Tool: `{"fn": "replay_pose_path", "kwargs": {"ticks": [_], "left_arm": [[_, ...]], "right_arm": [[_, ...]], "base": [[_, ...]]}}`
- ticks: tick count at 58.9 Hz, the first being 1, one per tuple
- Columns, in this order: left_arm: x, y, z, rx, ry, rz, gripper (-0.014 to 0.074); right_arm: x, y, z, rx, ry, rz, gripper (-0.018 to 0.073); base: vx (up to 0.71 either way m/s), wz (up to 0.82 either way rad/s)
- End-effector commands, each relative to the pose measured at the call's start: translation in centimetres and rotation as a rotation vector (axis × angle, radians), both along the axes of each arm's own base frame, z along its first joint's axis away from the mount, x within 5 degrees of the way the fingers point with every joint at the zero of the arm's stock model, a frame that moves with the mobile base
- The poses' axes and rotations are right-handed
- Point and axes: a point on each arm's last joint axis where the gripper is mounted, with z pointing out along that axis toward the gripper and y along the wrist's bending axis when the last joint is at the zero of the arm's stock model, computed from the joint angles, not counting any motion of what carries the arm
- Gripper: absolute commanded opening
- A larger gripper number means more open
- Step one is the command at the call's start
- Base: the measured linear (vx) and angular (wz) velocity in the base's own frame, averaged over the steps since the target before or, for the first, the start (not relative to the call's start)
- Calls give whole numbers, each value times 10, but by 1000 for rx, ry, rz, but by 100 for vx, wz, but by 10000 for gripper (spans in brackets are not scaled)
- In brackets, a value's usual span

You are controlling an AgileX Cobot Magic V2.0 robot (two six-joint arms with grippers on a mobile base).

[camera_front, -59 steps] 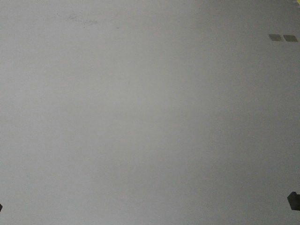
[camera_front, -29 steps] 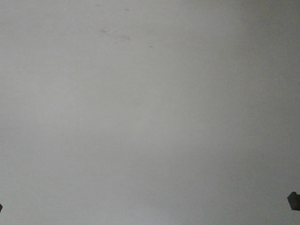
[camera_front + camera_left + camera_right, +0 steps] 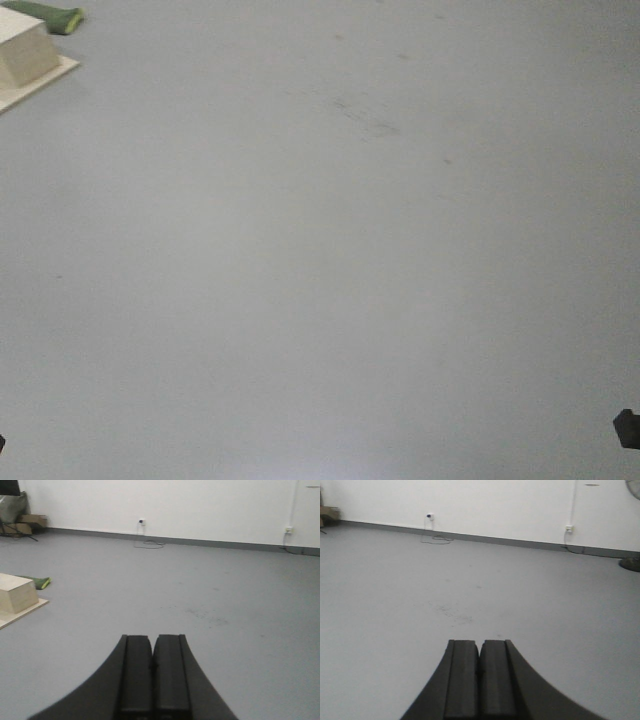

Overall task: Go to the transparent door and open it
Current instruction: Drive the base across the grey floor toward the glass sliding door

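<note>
Transparent door shows in none of the three views, so where it stands cannot be told. The front-facing camera looks down on bare grey floor (image 3: 320, 300) with faint dark scuff marks (image 3: 365, 115). At the floor's upper-left corner in that view sits a pale wooden box (image 3: 20, 52) on a flat board (image 3: 55, 75), with a green object (image 3: 48, 17) just beyond it.

The left gripper (image 3: 152, 640) is fully closed, its black pads pressed together with nothing between them. Past it lie the same box, board and green object (at the left edge of the floor), and a white wall (image 3: 200, 505) with a socket (image 3: 142, 522) and a loose cable (image 3: 148, 543) at its foot.

The right gripper (image 3: 479, 644) is likewise closed on nothing, facing the wall across open floor, with a second socket (image 3: 568, 528) to the right.
</note>
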Motion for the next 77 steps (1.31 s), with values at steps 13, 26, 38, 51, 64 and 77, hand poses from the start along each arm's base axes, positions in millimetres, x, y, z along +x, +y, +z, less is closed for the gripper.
{"fn": "replay_pose_path", "kwargs": {"ticks": [13,26,38,51,64,77], "left_arm": [[1,0,-2,-22,-65,-4,-6],[1,0,-2,-22,-65,-4,-6],[1,0,-2,-22,-65,-4,-6],[1,0,-2,-22,-65,-4,-6],[1,0,-2,-22,-65,-4,-6],[1,0,-2,-22,-65,-4,-6]], "right_arm": [[0,0,3,-6,-79,-4,-8],[0,0,3,-6,-79,-4,-8],[0,0,3,-6,-79,-4,-8],[0,0,4,-6,-80,-4,-8],[0,0,4,-6,-80,-4,-8],[0,0,4,-6,-80,-4,-8]], "base": [[71,62],[72,72],[72,76],[72,60],[72,39],[70,29]]}}
